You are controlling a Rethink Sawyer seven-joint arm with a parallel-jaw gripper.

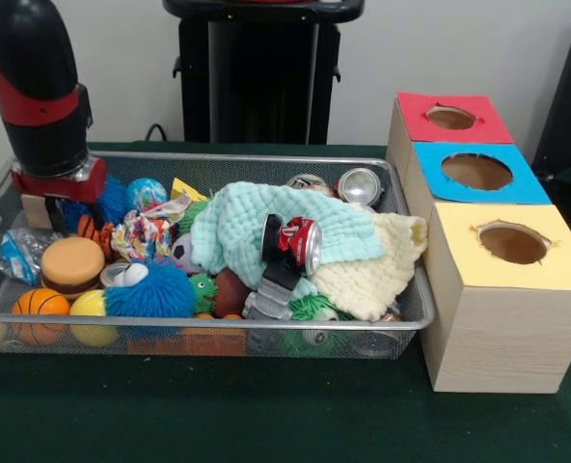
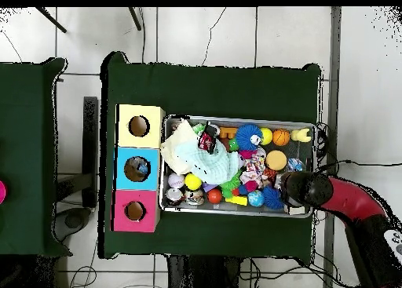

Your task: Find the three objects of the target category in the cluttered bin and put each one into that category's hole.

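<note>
Arm's gripper [image 1: 49, 207] dips into the bin [image 1: 266, 158] far from the blue hole [image 1: 475, 171]; finger state unclear. Red can [image 1: 295, 241], light, rigid, slippery: grip across its sides.

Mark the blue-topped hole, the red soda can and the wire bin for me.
blue-topped hole [image 1: 476, 172], front view, centre of the opening.
red soda can [image 1: 293, 241], front view, middle of its side.
wire bin [image 1: 266, 157], front view, far rim.

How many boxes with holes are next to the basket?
3: the red-topped box farthest back, the blue-topped box in the middle, the yellow-topped box nearest the camera. None look hidden.
</note>
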